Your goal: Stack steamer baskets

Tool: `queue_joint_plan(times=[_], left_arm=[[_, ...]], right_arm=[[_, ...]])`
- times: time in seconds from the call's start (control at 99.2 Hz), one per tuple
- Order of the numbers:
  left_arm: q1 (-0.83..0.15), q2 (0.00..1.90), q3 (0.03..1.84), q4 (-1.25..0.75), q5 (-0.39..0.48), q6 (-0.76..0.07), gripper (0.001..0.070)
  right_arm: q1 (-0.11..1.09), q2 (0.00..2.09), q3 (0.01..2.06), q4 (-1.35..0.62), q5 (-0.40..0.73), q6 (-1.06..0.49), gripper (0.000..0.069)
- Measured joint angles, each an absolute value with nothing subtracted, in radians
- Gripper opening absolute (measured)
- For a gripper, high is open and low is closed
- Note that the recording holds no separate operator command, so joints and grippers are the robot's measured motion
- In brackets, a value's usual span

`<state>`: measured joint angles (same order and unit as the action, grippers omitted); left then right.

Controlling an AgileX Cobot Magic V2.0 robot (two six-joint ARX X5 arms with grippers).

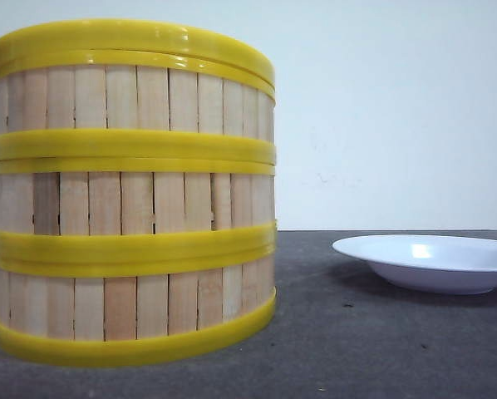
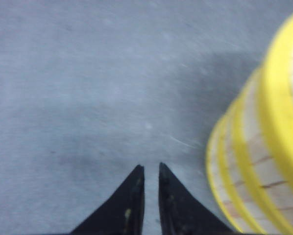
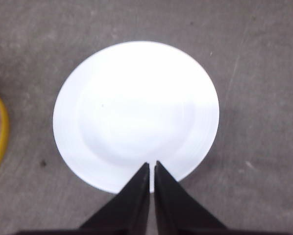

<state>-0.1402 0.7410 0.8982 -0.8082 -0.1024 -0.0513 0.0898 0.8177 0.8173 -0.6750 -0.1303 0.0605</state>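
the three baskets [image 1: 132, 195] sit in one tall stack on the gray table [image 1: 381, 349], on the left side. a white plate [image 1: 431, 259] lies on the table to the right, apart from the stack. the left claw [image 2: 151, 169] hangs over bare table beside the stack, pinched almost shut and holding nothing. the right claw [image 3: 152, 165] hangs above the plate, closed and empty too.
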Motion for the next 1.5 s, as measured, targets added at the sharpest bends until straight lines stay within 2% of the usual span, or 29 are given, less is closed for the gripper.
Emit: queue_joint_plan(times=[0.242, 0.434, 0.645, 0.786, 1.502], left_arm=[[-0.099, 0.435, 0.495, -0.459, -0.103, -0.049, 0.0025], [-0.098, 0.21, 0.227, -0.33, -0.108, -0.057, 0.0025], [-0.098, 0.057, 0.068, -0.233, -0.108, -0.057, 0.0025], [-0.097, 0.002, 0.033, -0.176, -0.106, -0.059, 0.0025], [-0.096, 0.004, 0.033, -0.179, -0.105, -0.045, 0.0025]], right_arm=[[0.09, 0.818, 0.817, -0.612, -0.13, 0.06, 0.001], [0.09, 0.818, 0.817, -0.57, -0.13, 0.06, 0.001], [0.09, 0.818, 0.817, -0.523, -0.13, 0.06, 0.001], [0.09, 0.818, 0.817, -0.491, -0.13, 0.06, 0.001], [0.09, 0.818, 0.817, -0.399, -0.13, 0.06, 0.001]])
